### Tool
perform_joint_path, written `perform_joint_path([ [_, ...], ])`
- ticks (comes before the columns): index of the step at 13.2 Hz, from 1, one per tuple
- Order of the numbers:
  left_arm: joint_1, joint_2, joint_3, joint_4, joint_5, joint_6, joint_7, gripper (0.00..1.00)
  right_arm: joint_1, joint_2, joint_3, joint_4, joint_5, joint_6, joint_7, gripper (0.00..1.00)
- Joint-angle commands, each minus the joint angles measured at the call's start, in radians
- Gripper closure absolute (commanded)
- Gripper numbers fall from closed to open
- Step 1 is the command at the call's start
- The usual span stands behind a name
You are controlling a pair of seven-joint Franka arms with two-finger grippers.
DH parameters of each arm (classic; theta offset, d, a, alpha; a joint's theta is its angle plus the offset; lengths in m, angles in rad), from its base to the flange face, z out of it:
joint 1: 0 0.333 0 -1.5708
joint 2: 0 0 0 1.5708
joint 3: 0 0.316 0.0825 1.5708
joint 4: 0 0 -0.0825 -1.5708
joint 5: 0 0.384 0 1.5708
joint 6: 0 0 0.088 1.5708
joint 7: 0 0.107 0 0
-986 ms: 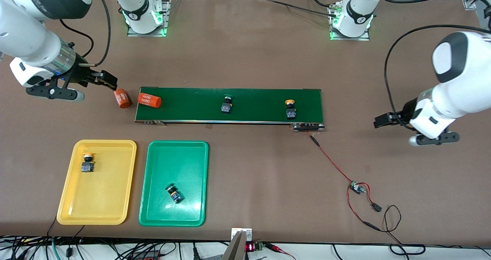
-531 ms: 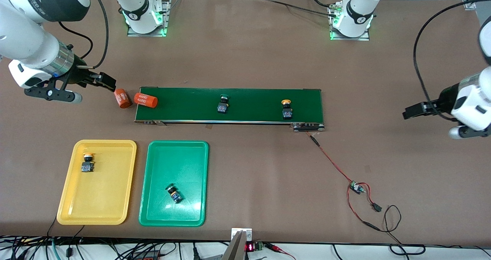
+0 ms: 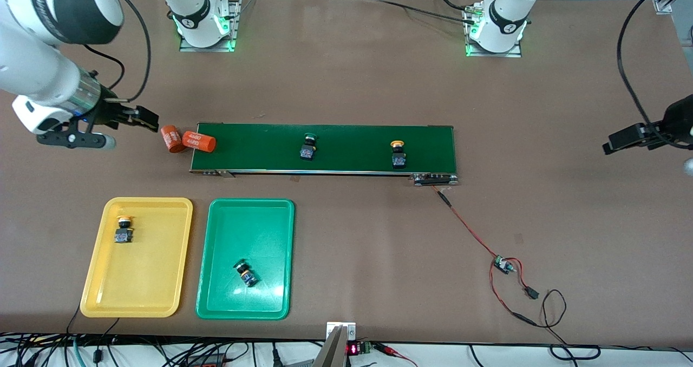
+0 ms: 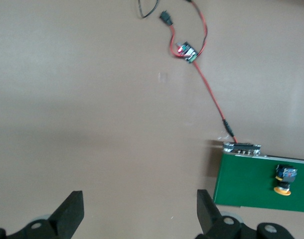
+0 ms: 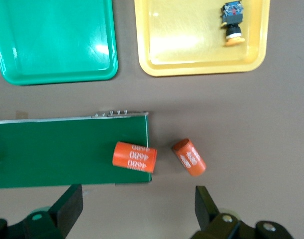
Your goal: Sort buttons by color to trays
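On the dark-green conveyor belt (image 3: pixel 346 139) stand a green-capped button (image 3: pixel 307 146) and a yellow-capped button (image 3: pixel 398 154), the latter also in the left wrist view (image 4: pixel 284 180). The yellow tray (image 3: pixel 146 302) holds one yellow-capped button (image 3: pixel 123 230) (image 5: pixel 231 22). In the green tray (image 3: pixel 243 307) a dark-capped button (image 3: pixel 244 272) lies tilted. My right gripper (image 3: pixel 146 119) (image 5: pixel 137 206) hangs open and empty over the table by the belt's end at the right arm's end. Open and empty too, my left gripper (image 3: pixel 622 138) (image 4: pixel 139 209) is over bare table at the left arm's end.
Two orange cylinders marked "4680" lie just off my right gripper: one (image 3: pixel 171 138) (image 5: pixel 189 157) on the table, one (image 3: pixel 198 141) (image 5: pixel 135 157) at the belt's edge. A red wire with a small board (image 3: pixel 503 264) runs from the belt's other end.
The belt has carried both buttons and the cylinder toward the right arm's end. My left arm has drawn back toward its end of the table. The right gripper has stayed about where it was by the belt.
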State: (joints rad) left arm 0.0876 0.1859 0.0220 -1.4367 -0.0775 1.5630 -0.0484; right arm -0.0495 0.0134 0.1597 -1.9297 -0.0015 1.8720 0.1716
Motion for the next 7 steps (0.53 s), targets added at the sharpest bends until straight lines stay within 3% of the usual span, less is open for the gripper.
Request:
perform_joint_path([
  [1,-0.006,-0.019,-0.019,0.001,0.015,-0.012,0.015,0.00,-0.004,-0.061,0.038,-0.133,0.008,0.114,-0.001,0.00],
  [4,-0.008,-0.043,-0.047,-0.020,0.027,-0.006,-0.030,0.00,-0.006,-0.092,0.101,-0.256,0.011,0.266,0.090,0.00],
  [7,0.007,-0.060,-0.068,-0.045,0.054,0.008,-0.028,0.00,-0.016,-0.099,0.197,-0.307,0.009,0.311,0.183,0.00],
])
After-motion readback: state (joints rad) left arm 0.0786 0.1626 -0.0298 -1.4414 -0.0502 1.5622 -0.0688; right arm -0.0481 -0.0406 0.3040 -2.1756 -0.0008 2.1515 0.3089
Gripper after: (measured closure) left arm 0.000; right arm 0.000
